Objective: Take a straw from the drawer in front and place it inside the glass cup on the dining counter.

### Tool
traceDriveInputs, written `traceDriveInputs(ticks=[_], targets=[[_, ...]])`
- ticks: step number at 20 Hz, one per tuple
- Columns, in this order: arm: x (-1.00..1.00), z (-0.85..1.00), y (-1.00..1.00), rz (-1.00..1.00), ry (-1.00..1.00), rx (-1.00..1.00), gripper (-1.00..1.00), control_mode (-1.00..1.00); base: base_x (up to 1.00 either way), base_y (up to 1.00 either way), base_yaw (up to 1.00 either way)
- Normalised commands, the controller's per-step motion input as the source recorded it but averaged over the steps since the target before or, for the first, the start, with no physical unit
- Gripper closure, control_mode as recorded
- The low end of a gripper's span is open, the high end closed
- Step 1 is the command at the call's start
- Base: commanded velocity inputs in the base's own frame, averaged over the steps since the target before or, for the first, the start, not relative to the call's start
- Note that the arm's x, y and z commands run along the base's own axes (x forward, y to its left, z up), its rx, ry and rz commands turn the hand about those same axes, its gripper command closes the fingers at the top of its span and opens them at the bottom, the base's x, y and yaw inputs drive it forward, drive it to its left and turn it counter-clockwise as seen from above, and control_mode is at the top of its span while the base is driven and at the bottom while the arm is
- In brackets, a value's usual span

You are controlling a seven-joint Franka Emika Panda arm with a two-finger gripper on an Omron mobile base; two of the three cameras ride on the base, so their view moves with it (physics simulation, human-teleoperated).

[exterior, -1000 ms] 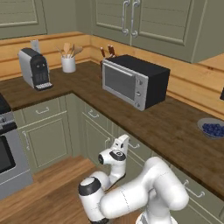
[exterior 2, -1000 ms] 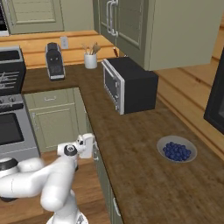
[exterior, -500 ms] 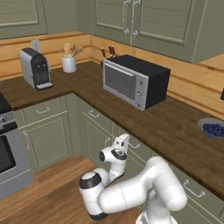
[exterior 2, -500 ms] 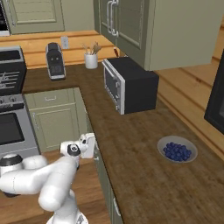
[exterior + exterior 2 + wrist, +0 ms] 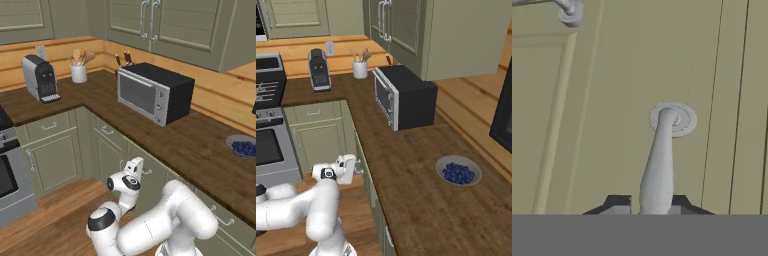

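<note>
With the gripper point(image 5: 654, 209) clenched on the silver handle point(image 5: 659, 165) at lower centre of the hand view, you should expect the slightly open drawer point(image 5: 612, 150) to slide stiffly, so hold the rigid, slippery handle mid-span.

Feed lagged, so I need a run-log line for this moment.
stage: drawer opening | gripper: jaws shut on drawer handle | drawer: slightly open | straw: unseen

a home kitchen: sage-green cabinets point(image 5: 55, 155), wood counter point(image 5: 421, 195), microwave point(image 5: 154, 92), coffee machine point(image 5: 40, 78) and stove point(image 5: 271, 120).
</note>
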Motion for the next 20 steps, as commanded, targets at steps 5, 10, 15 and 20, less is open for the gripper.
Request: traceDriveInputs(ticks=[5, 10, 15, 20], targets=[[-0.93, 0.02, 0.97, 0.00, 0.03, 0.07, 1.00, -1.00, 0.00, 0.00, 0.00], [-0.77, 0.14, 1.00, 0.00, 0.16, 0.10, 1.00, -1.00, 0.00, 0.00, 0.00], [-0.64, 0.21, 1.00, 0.00, 0.22, 0.08, 1.00, -1.00, 0.00, 0.00, 0.00], [-0.61, 0.19, 1.00, 0.00, 0.24, 0.09, -1.00, -1.00, 0.00, 0.00, 0.00]])
